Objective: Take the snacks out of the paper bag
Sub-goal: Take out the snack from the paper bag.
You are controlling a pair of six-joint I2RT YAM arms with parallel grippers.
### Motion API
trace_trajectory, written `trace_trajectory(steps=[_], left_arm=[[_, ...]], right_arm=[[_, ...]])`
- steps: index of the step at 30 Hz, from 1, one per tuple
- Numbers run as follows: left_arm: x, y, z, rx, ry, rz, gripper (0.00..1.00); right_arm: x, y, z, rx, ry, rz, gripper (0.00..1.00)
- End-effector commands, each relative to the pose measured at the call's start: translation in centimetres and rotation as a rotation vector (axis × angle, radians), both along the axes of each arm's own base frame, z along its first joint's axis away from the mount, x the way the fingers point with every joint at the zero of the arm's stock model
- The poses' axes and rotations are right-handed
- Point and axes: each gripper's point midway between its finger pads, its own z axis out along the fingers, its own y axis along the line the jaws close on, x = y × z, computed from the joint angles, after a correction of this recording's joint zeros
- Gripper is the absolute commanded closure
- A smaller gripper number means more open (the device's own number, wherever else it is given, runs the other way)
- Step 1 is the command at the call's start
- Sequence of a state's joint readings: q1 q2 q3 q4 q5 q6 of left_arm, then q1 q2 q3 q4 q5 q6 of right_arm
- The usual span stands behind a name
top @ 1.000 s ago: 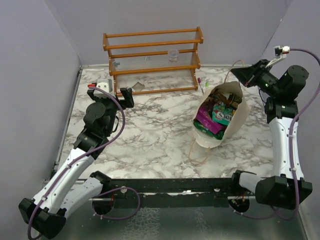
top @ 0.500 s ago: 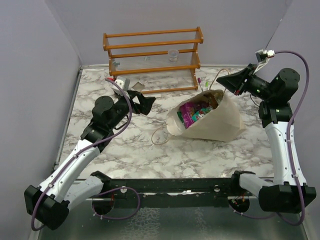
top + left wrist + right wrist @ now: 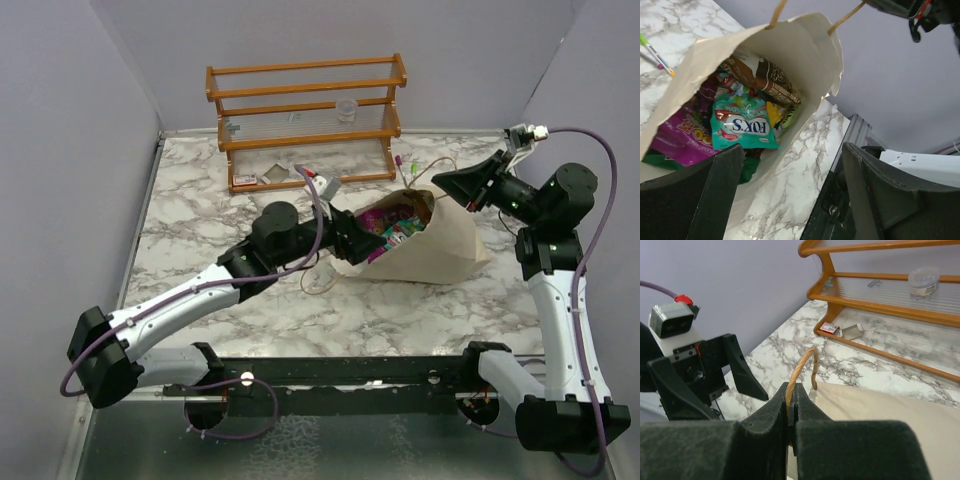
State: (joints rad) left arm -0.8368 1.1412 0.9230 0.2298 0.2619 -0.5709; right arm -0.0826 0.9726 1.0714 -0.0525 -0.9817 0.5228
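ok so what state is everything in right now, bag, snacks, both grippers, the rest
paper bag: tipped on its side, mouth open toward the left arm
snacks: inside the bag, none out
left gripper: open, empty, at the bag mouth
right gripper: shut on the bag handle
pens: lying flat on the table
rack: upright, at the far edge

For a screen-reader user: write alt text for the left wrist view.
The open left tool faces the mouth of the paper bag, tipped over on the marble table, with snacks showing inside: a teal Fox's packet in front, a purple packet beside it and a brown packet behind. Two pens lie at upper left.
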Motion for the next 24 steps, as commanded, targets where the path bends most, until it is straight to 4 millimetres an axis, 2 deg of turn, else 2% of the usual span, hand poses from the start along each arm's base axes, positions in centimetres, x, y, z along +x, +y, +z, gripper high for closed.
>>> trace_trajectory(steps=[1, 7, 13, 18, 24], left_arm=[[1.3, -2.1, -0.9, -0.002, 0.089, 0.145, 0.23], [3.4, -2.5, -5.0, 0.057, 0.250, 0.350, 0.39], [5.2, -1.6, -7.7, 0.058, 0.365, 0.507, 0.39], [6.3, -2.4, -9.7, 0.047, 0.454, 0.572, 0.42], [8.3, -3.5, -11.7, 0.094, 0.475, 0.652, 0.45]], right_arm=[[-0.5, -0.8, 0.7, 0.003, -0.016, -0.094, 0.97], [-0.6, -1.0, 1.1, 0.007, -0.019, -0.123, 0.97], [-0.4, -0.9, 1.2, 0.008, -0.013, -0.107, 0.98], [-0.2, -0.8, 1.0, 0.004, -0.008, -0.101, 0.98], [-0.4, -0.6, 1.1, -0.006, -0.018, -0.098, 0.98]])
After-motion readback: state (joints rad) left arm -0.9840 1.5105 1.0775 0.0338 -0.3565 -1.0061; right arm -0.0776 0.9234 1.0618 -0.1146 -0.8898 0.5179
